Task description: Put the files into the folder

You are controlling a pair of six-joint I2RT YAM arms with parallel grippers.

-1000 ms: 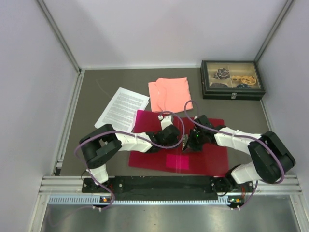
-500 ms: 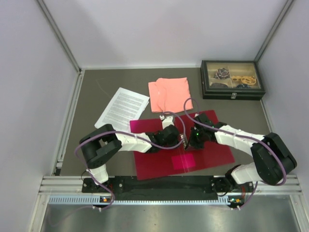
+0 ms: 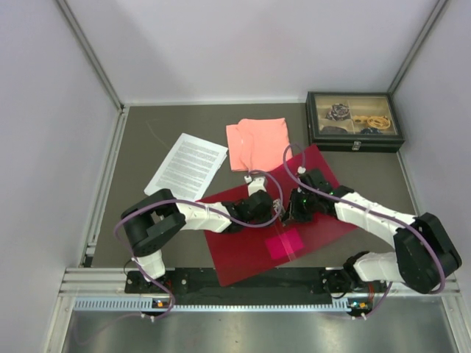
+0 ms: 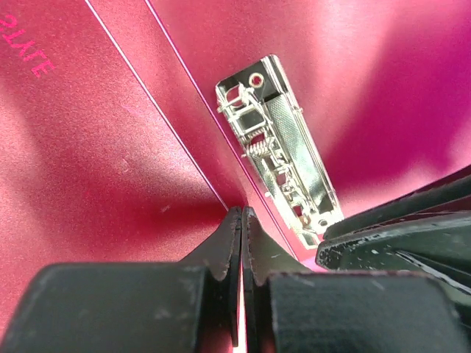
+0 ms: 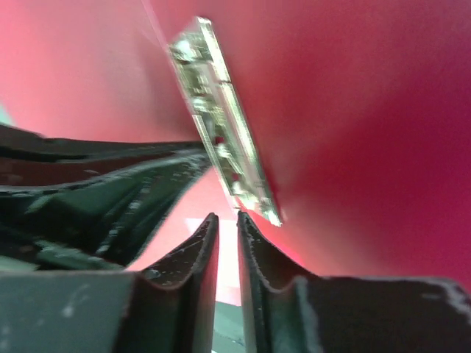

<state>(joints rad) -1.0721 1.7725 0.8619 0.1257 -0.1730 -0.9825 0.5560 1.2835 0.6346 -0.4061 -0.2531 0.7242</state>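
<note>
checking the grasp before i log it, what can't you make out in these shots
Left wrist view: whether the shut left hand pinches the folder, its own fingers hide the contact; lettering cut off by the left edge.
Right wrist view: the metal clip is blurred.
Top view: both hands' fingertips, hidden under their wrists; text on the files, too small.

Folded salmon-pink cloth [image 3: 256, 143], flat on the grey counter [image 3: 140, 143] toward the far side. Well to its right, black box [image 3: 355, 122] with a clear lid, shut, in the far right corner. Inside, a dark tangle [image 3: 338, 111] at far left and yellowish pieces [image 3: 372, 119] in the right compartment. White walls on three sides. Along the near edge, aluminium rail [image 3: 96, 283].
</note>
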